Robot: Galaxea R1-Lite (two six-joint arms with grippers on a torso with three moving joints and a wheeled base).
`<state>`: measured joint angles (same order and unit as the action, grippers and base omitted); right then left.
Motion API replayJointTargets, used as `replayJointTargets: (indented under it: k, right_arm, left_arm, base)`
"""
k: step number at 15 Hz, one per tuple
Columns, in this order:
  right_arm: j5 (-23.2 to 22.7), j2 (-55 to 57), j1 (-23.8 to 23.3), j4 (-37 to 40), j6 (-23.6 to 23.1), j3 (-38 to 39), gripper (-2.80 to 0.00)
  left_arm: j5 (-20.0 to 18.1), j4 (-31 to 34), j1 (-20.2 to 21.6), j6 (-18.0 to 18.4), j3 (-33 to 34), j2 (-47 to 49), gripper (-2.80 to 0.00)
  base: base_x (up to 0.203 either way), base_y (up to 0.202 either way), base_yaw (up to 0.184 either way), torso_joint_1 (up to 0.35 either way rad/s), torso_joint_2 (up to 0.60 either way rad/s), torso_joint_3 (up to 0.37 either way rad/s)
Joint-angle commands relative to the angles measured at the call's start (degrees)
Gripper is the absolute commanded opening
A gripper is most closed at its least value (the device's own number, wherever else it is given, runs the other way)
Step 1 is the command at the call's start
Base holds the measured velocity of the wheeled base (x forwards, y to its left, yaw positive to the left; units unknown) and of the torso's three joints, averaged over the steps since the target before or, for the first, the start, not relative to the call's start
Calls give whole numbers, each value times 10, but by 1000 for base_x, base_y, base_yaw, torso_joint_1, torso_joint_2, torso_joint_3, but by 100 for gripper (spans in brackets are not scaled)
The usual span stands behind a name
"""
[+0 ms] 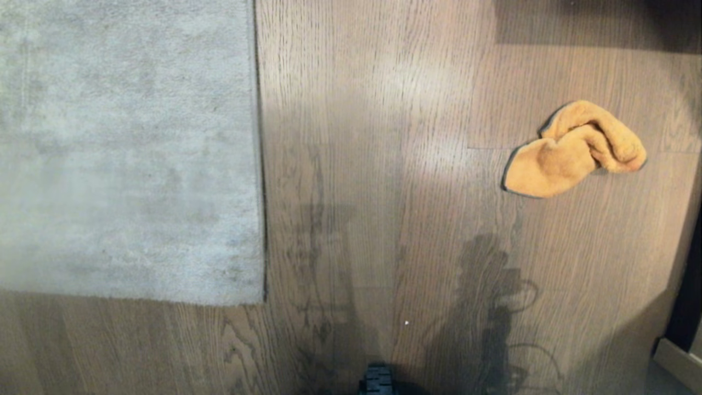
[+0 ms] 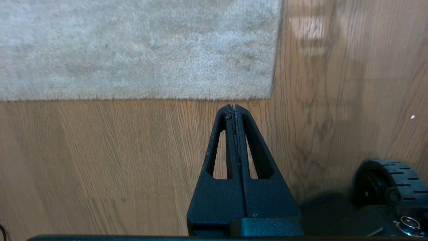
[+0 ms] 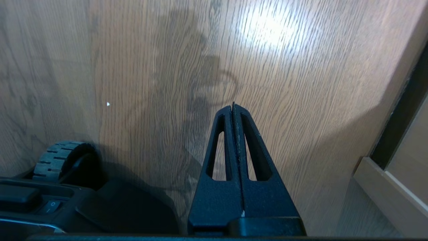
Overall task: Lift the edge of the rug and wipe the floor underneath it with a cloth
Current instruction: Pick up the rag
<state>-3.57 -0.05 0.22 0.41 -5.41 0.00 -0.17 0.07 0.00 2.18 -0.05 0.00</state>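
A pale grey rug lies flat at the left of the head view, its rug edge [image 1: 259, 153] running straight down to a square corner [image 1: 262, 300]. The crumpled orange-yellow cloth [image 1: 573, 149] with dark trim rests on the floor [image 1: 384, 164] at the right, well apart from the rug. Neither arm shows in the head view. My left gripper [image 2: 234, 107] hangs shut and empty above the floor [image 2: 100, 150], just short of the rug edge [image 2: 150, 99] near its corner. The right gripper [image 3: 233, 106] is shut and empty over bare floor [image 3: 150, 67]; the cloth is out of that view.
The robot's base wheel [image 1: 377, 379] shows at the bottom of the head view, and again as a wheel [image 2: 388, 180] and a wheel [image 3: 58, 160] in the wrist views. A dark gap and pale furniture base [image 1: 677, 359] stand at the right, also as furniture [image 3: 388, 190].
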Motion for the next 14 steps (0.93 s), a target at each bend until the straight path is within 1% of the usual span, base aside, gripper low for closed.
replayJointTargets:
  k: [1, 5, 14]
  right_arm:
    - [-1, 0, 0, 0, 0, 0, -280]
    - [0, 0, 0, 0, 0, 0, -280]
    - [0, 0, 0, 0, 0, 0, -280]
  left_arm:
    - [0, 0, 0, 0, 0, 0, -280]
    - [0, 0, 0, 0, 0, 0, -280]
    - [0, 0, 0, 0, 0, 0, -280]
  base:
    - [0, 0, 0, 2, -1, -196]
    - [0, 0, 0, 3, 4, -94]
    - [0, 0, 0, 1, 1, -3]
